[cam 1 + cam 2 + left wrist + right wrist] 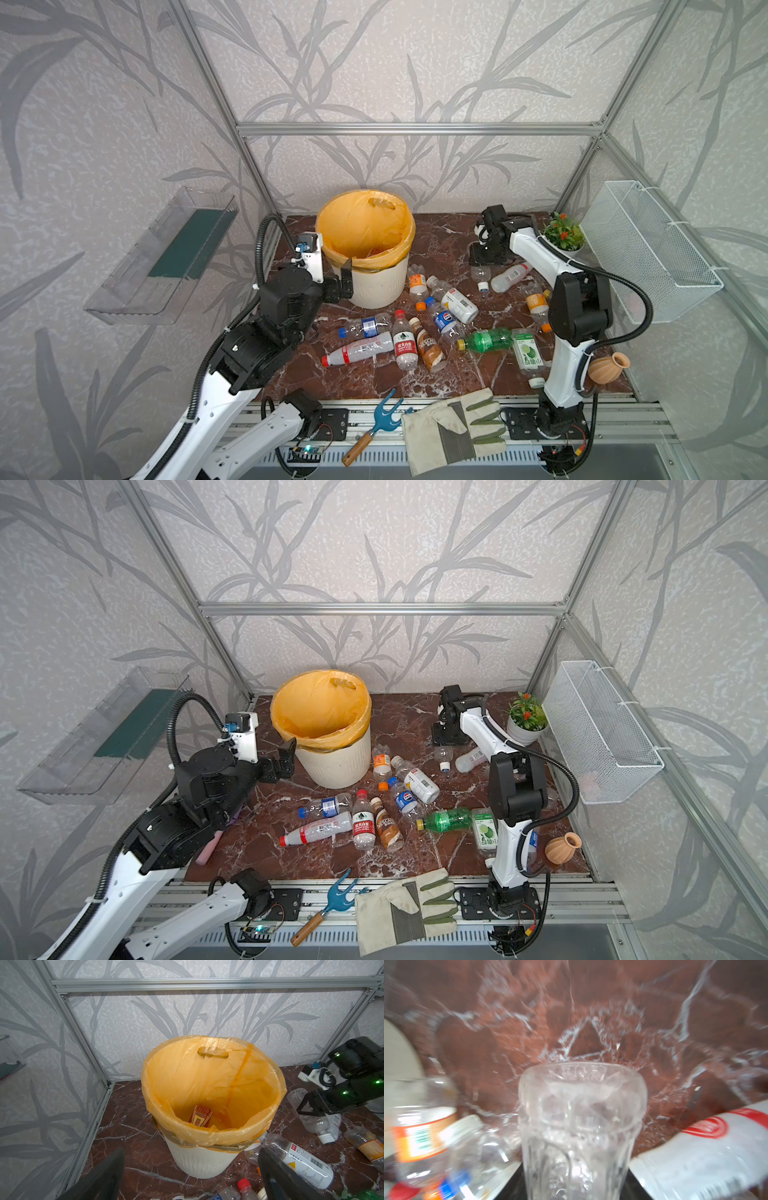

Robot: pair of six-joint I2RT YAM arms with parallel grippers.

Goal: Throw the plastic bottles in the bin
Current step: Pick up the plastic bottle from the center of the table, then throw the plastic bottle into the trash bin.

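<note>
The bin [380,286] [332,766] [199,1163], cream with a yellow-orange bag, stands at the back of the table. One red-and-yellow item [200,1116] lies inside it. My left gripper [341,284] [286,758] [192,1153] is open and empty, close to the bin's left side. At the far right, my right gripper [483,262] [445,739] [309,1105] [577,1178] is shut on a clear bottle [481,275] [581,1126] that is low over the table. Several plastic bottles lie scattered in the middle, among them a green one [488,340] and a brown one [428,349].
A potted plant [563,232] stands just behind the right arm, a white wire basket [648,249] hangs on the right wall and a clear shelf [166,257] on the left. A terracotta vase [609,368], a work glove [453,424] and a blue garden fork [374,424] lie near the front.
</note>
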